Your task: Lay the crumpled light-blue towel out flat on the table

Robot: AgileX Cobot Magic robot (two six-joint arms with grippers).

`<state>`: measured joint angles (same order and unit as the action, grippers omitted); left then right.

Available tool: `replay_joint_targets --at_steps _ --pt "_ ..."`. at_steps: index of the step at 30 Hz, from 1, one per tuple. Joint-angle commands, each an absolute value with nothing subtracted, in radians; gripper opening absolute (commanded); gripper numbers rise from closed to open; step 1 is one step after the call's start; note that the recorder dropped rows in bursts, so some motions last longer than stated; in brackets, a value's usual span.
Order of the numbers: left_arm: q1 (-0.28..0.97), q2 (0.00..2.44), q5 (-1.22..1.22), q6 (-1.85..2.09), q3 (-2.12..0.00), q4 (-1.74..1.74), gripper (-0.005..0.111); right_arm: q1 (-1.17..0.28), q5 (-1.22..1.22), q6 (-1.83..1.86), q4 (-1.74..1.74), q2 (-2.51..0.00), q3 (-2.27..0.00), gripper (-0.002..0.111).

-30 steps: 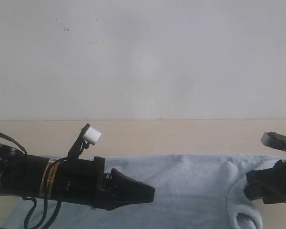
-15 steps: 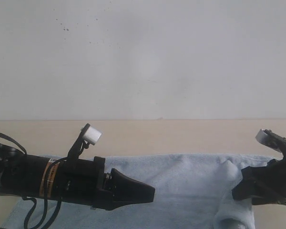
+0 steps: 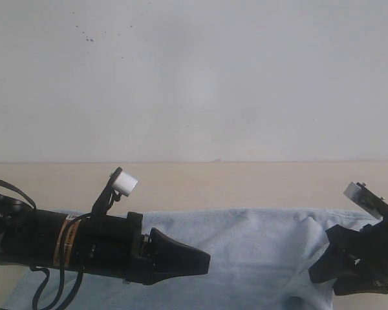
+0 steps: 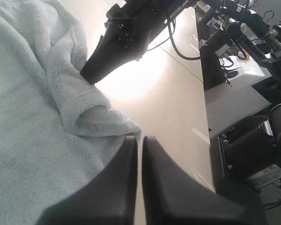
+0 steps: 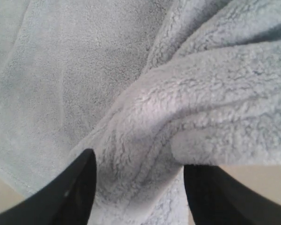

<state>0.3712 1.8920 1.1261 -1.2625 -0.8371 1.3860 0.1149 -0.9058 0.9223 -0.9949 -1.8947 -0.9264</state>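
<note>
Exterior view: towel (image 3: 246,252) lies on table (image 3: 246,184) at 6 o'clock, mostly flat, bunched at 4 o'clock. There right gripper (image 5: 139,161) has jaws half open, around a thick towel fold. At 8 o'clock left gripper (image 4: 138,143) has fingers pressed together, holding nothing, above towel edge
</note>
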Motion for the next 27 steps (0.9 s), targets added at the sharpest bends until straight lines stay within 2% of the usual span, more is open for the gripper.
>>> replay_joint_targets --at_steps 1,13,18,24,27 --pt "0.370 1.892 1.125 -1.263 -0.841 1.382 0.004 0.119 -0.969 0.862 -0.979 -1.896 -0.924 0.054" --pt "0.370 1.892 1.125 -1.263 -0.841 1.382 0.004 0.119 -0.932 0.795 -0.926 -1.896 -0.916 0.053" --pt "0.370 1.892 1.125 -1.263 -0.841 1.382 0.004 0.119 -0.950 0.797 -0.941 -1.896 -0.916 0.031" --pt "0.370 1.892 1.125 -1.263 -0.841 1.382 0.004 0.119 -0.950 0.801 -0.960 -1.896 -0.916 0.028" --pt "0.370 1.892 1.125 -1.263 -0.841 1.382 0.004 0.119 -0.948 0.811 -0.977 -1.896 -0.916 0.020"
